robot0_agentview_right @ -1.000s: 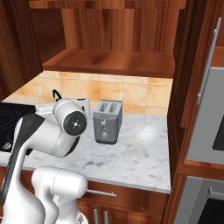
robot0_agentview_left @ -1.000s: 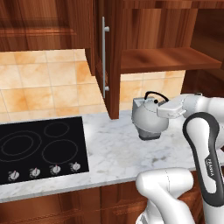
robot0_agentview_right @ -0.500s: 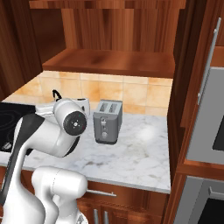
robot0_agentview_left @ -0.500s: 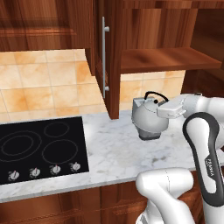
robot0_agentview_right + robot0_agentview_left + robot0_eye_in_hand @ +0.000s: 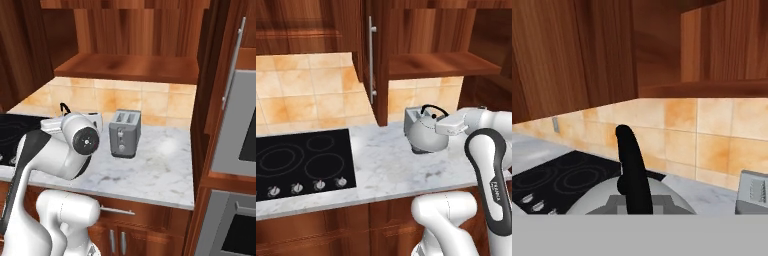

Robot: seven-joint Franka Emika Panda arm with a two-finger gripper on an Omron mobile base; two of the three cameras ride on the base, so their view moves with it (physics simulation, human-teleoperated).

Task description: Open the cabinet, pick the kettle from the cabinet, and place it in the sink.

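Little has shifted since the earlier frames: arm and kettle have moved slightly relative to the counter. Overhead, the cabinet (image 5: 426, 45) stands open, its door (image 5: 376, 55) swung toward the camera with the long silver handle (image 5: 371, 60) at 11 o'clock of the kettle, its shelf bare. Below runs the white marble counter (image 5: 386, 170), with the black cooktop (image 5: 301, 162) at 9 o'clock of the kettle. At 3 o'clock in the right base view stands the grey toaster (image 5: 124, 133). Held above the counter, the kettle (image 5: 426, 134) hangs from the gripper (image 5: 442, 121), whose jaws are clamped narrow on the kettle's black arched handle (image 5: 632, 175).
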